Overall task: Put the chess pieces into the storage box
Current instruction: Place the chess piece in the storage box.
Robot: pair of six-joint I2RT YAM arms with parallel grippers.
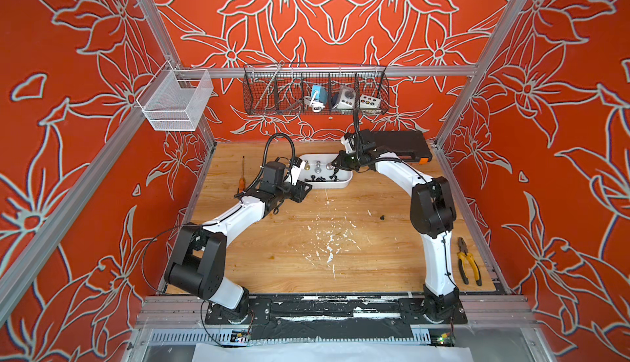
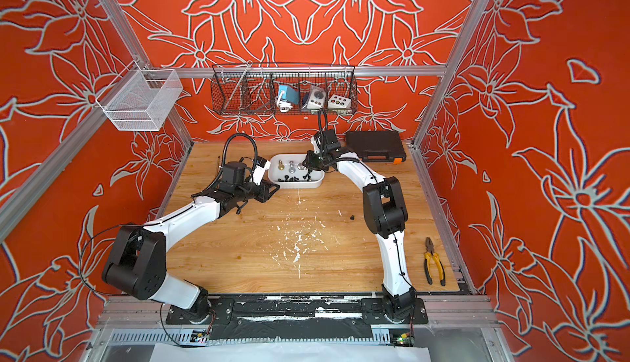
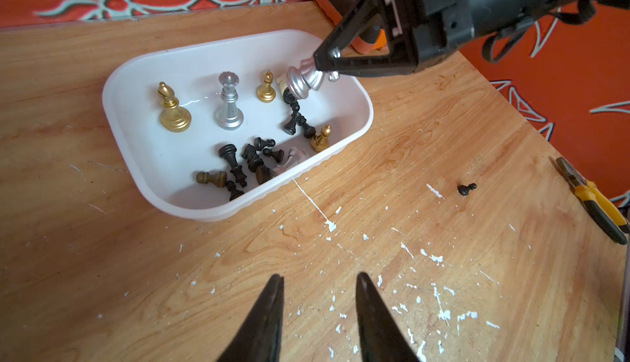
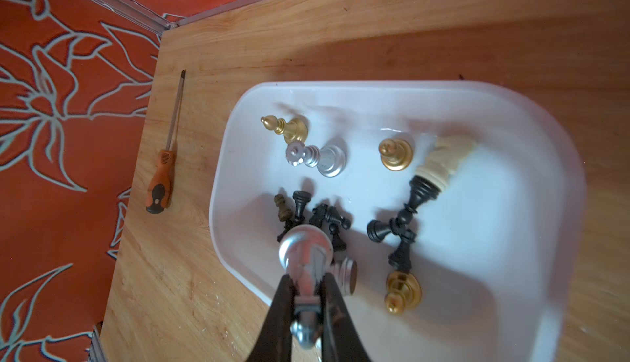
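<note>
The white storage box sat on the wooden desk, near the middle of its far edge. The right gripper was clamped on a silver chess piece, held tilted above the box's right part. Inside were more chess pieces: gold and silver ones mostly upright, small black ones toppled, one cream. The left gripper hovered empty by the box's near left corner, jaws narrowly apart. One black pawn lay on the desk toward its right edge, well apart from the box.

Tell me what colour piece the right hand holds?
Shiny silver piece, clearest in the left wrist view.
</note>
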